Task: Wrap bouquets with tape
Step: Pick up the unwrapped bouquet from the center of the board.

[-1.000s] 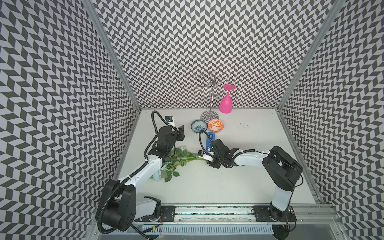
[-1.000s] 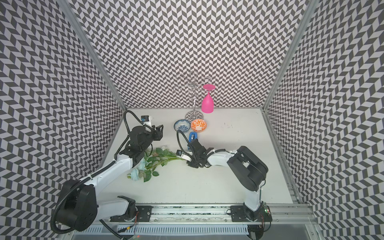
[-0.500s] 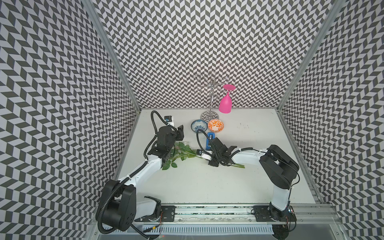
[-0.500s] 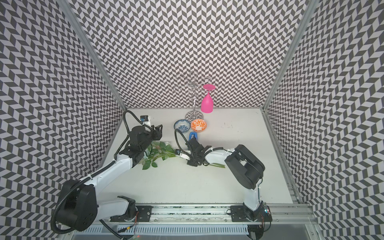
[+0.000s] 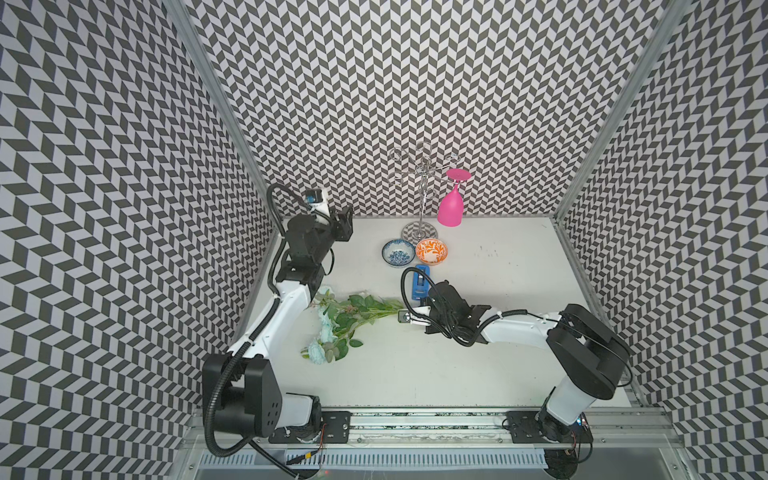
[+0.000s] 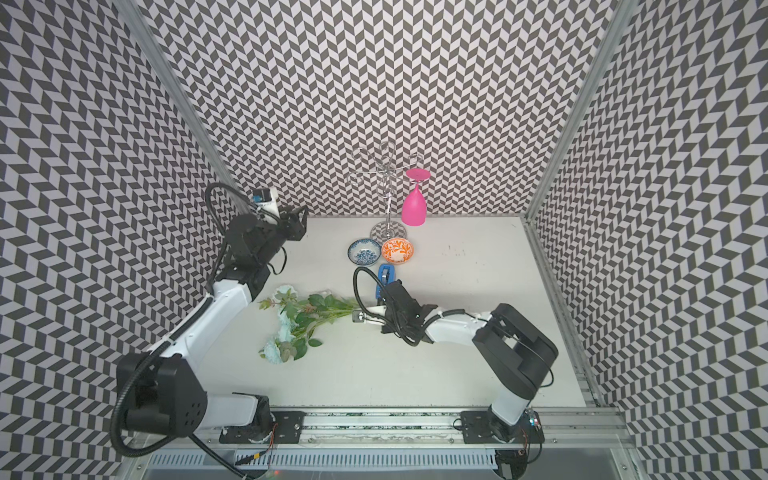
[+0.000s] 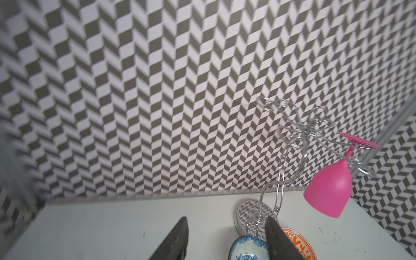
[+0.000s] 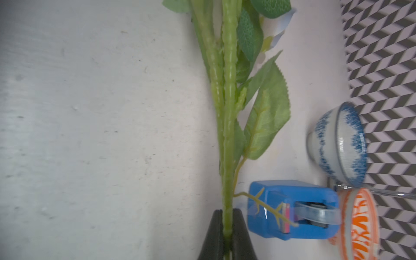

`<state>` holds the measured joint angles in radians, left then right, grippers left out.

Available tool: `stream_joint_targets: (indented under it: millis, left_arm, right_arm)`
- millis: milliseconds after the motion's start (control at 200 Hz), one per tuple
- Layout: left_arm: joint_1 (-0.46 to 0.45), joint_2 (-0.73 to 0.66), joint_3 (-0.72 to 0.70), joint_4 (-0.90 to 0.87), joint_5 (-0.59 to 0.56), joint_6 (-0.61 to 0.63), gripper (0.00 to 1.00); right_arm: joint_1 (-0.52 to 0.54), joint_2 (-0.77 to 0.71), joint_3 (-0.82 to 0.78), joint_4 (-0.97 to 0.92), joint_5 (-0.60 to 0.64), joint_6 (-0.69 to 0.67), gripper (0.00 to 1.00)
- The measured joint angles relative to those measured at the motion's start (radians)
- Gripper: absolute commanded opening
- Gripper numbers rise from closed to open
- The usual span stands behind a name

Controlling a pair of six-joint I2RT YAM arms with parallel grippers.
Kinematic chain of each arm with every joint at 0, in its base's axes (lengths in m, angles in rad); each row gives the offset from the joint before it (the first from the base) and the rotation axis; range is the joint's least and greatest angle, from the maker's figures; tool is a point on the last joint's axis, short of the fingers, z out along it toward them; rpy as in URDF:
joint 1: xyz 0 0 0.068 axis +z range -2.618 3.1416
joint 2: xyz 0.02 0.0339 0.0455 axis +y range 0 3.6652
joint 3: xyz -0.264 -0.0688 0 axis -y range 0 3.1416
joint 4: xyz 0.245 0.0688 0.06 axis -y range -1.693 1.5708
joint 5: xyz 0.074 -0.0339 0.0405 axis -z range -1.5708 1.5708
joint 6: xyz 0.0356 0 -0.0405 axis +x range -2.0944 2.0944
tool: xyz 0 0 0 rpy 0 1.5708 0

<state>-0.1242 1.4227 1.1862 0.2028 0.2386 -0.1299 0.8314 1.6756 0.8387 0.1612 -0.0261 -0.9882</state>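
The bouquets [image 5: 338, 320] [image 6: 297, 322] are one bunch lying on the white table, pale blue blooms toward the front left, green stems [image 8: 227, 117] pointing right. My right gripper [image 5: 398, 316] [image 6: 356, 316] [image 8: 227, 221] is shut on the stem ends, its fingers pressed against both sides. The tape [image 5: 419, 282] [image 6: 385, 276] [image 8: 292, 209], a clear roll in a blue dispenser, sits just behind that gripper, and a bare side twig crosses over it. My left gripper [image 5: 345, 220] [image 6: 297, 220] [image 7: 227, 219] hangs open and empty near the back left corner, well away from the flowers.
A blue-patterned bowl [image 5: 398, 252] and an orange-patterned bowl [image 5: 431, 251] stand side by side just behind the tape. A metal glass rack [image 5: 422, 195] at the back wall holds an upside-down pink goblet [image 5: 451, 205]. Patterned walls close in three sides.
My right gripper has shut on the stems. The left arm has lifted away from the bouquet toward the back wall. The bunch has shifted, and its blooms now show at the front left.
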Motion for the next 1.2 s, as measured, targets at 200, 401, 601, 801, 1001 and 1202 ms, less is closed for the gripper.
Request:
stream_joint_targets:
  millis: [200,401,601,801,1001,1202]
  left_arm:
    - [-0.006,0.142,0.244,-0.27,0.268,0.35,0.53]
    - [-0.076,0.175,0.122,-0.53,0.364,0.711,0.68]
    - [-0.146,0.252,0.143,-0.739,0.402,0.951,0.77]
    - [-0.23,0.285,0.139,-0.796,0.386,1.045,0.81]
    - [-0.248,0.293,0.13,-0.817,0.382,1.083,0.82]
    - [-0.278,0.327,0.124,-0.824,0.379,1.111,0.82]
  right_arm:
    - [0.017,-0.023,-0.068,0.194,0.084,-0.087,0.0]
    - [0.048,-0.024,-0.177,0.386,0.192,-0.159,0.0]
    - [0.066,-0.02,-0.234,0.582,0.263,-0.235,0.0]
    - [0.076,0.006,-0.276,0.733,0.317,-0.309,0.0]
    - [0.084,0.038,-0.286,0.808,0.343,-0.377,0.0]
    - [0.091,0.054,-0.289,0.837,0.348,-0.425,0.0]
